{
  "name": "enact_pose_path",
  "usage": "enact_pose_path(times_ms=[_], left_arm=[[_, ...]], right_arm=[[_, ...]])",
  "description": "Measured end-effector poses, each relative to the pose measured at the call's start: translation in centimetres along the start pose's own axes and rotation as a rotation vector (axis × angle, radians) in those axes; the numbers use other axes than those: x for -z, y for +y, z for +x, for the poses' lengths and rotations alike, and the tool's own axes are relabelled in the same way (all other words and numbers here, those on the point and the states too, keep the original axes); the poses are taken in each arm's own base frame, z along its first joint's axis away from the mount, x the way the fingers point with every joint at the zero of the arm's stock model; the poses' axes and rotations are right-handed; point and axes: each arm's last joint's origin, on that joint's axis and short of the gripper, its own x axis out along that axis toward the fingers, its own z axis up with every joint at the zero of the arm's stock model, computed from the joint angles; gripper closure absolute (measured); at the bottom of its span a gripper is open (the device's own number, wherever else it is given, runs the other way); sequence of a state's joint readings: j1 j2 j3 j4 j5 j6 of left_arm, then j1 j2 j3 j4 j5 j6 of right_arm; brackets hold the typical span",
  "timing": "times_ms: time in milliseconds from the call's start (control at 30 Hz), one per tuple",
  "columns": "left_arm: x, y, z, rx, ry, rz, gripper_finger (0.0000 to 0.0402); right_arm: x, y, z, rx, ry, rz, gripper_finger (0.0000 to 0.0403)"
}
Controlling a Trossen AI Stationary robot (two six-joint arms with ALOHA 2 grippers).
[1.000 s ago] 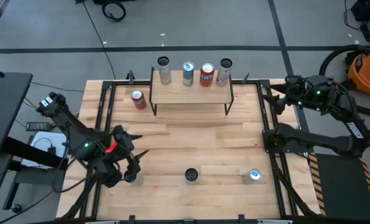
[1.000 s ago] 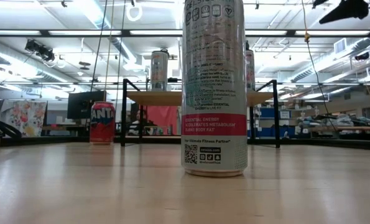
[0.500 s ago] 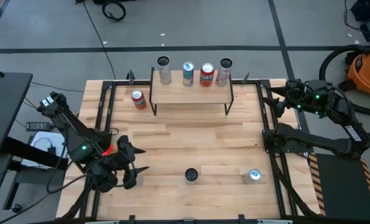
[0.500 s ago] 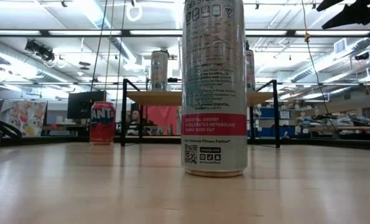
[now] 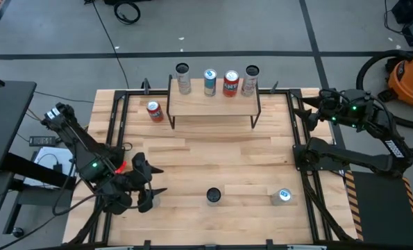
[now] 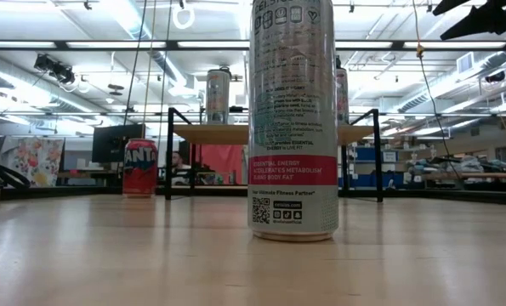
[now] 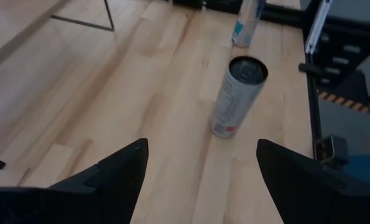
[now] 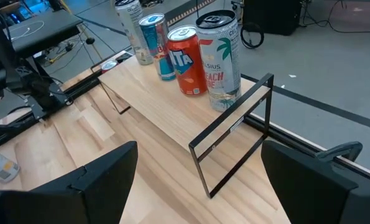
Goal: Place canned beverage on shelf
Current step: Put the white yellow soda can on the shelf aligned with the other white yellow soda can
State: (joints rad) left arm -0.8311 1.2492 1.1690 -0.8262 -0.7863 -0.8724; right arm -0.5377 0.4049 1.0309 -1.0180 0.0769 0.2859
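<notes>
- Cans first: I count four standing upright in a row on the shelf (image 5: 213,101) at the far side of the bench (image 5: 206,153): a silver can (image 5: 183,78), a blue can (image 5: 209,81), a red can (image 5: 230,83) and a white can (image 5: 250,80).
- I see a second red can (image 5: 154,111) upright on the bench just beside the shelf's left legs.
- Near the front edge stands a tall grey can (image 5: 213,196) (it fills the middle of my low view), and a blue-topped can (image 5: 283,196) stands to its right, apart from it.
- My left end effector (image 5: 148,187) hovers high over the front-left bench, fingers spread wide and holding nothing; the grey can lies ahead of it, clear of both fingers.
- My right end effector (image 5: 309,111) waits off the shelf's right end, fingers wide apart, empty.
</notes>
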Motion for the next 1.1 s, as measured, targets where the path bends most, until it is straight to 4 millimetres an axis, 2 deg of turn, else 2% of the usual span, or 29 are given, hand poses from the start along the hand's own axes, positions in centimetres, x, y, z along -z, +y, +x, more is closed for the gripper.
enact_pose_path(times_ms=[200,300,633,1100], left_arm=[[0.0,-0.1,0.6,0.049,0.078,-0.035,0.0091],[-0.2,-0.2,0.8,0.106,0.113,0.026,0.0091],[-0.9,-0.5,1.0,0.136,0.059,0.084,0.0091],[-1.5,-1.0,1.0,0.180,0.014,0.014,0.0091]], right_arm=[[0.0,0.0,0.0,0.008,-0.002,-0.011,0.0050],[0.0,0.0,0.0,0.008,-0.003,-0.037,0.0050],[-0.1,0.0,0.0,0.005,-0.014,-0.044,0.0050],[-0.1,0.0,0.0,0.005,-0.014,-0.024,0.0050]])
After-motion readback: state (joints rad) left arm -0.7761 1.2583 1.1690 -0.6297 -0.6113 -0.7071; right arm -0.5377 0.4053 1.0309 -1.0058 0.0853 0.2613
